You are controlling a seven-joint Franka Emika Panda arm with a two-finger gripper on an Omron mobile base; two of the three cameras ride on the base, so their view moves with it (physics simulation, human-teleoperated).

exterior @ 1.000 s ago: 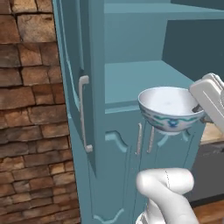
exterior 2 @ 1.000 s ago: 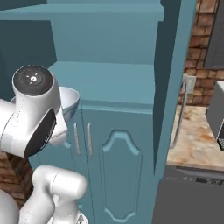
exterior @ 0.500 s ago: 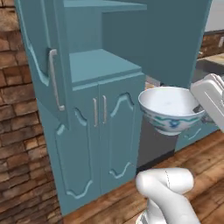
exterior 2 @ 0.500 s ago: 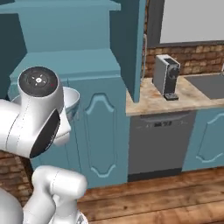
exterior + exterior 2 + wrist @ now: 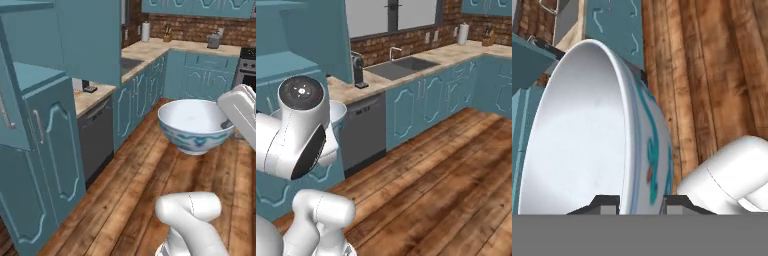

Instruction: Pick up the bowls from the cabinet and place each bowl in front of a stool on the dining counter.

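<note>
A white bowl (image 5: 194, 123) with a blue pattern outside hangs upright over the wooden floor, held by its right rim. My gripper (image 5: 226, 123) is shut on that rim. In the hand view the bowl (image 5: 587, 135) looms large, its rim pinched between the two tips of the gripper (image 5: 641, 202). From the right base view a sliver of the bowl (image 5: 339, 112) peeks out behind my arm. The tall teal cabinet (image 5: 45, 145) with its open shelf stands at the left, also at the cabinet (image 5: 276, 70). The stool and the dining counter are out of view.
A dark dishwasher (image 5: 96, 140) sits next to the cabinet under a beige countertop (image 5: 376, 80) with a sink (image 5: 401, 66) and a coffee machine (image 5: 357, 70). Teal base cabinets (image 5: 150, 85) run along the wall. The wooden floor (image 5: 446, 170) is open ahead.
The whole picture has swung as the base turned away from the cabinet toward the kitchen floor. The bowl stays in the gripper in the same place relative to the arm.
</note>
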